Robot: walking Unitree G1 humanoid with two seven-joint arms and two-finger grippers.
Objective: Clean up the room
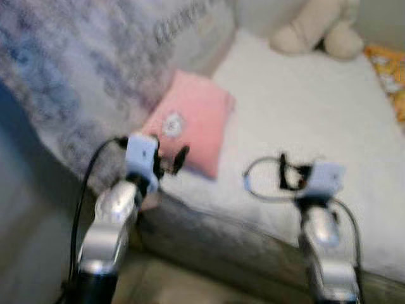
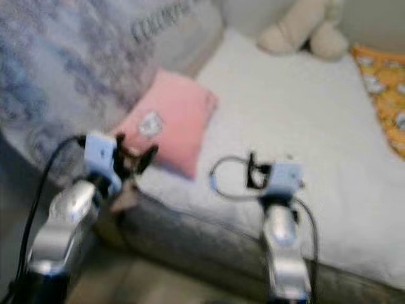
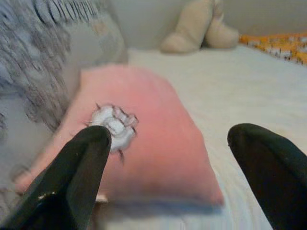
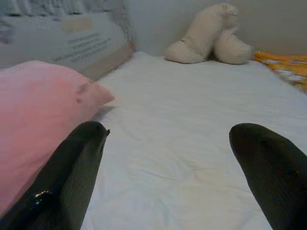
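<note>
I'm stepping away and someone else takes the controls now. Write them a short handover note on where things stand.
Left hand: open, empty, raised at the near edge of the bed, lined up on the pink pillow just ahead.
Right hand: open, empty, held over the bare white sheet.
Things: the pink pillow lies flat on the bed beside the grey patterned blanket. A beige plush toy sits at the far end, an orange patterned cloth at the far right edge.
Done: nothing picked up.
Left: probably grasp the pillow, then tidy the rest.
</note>
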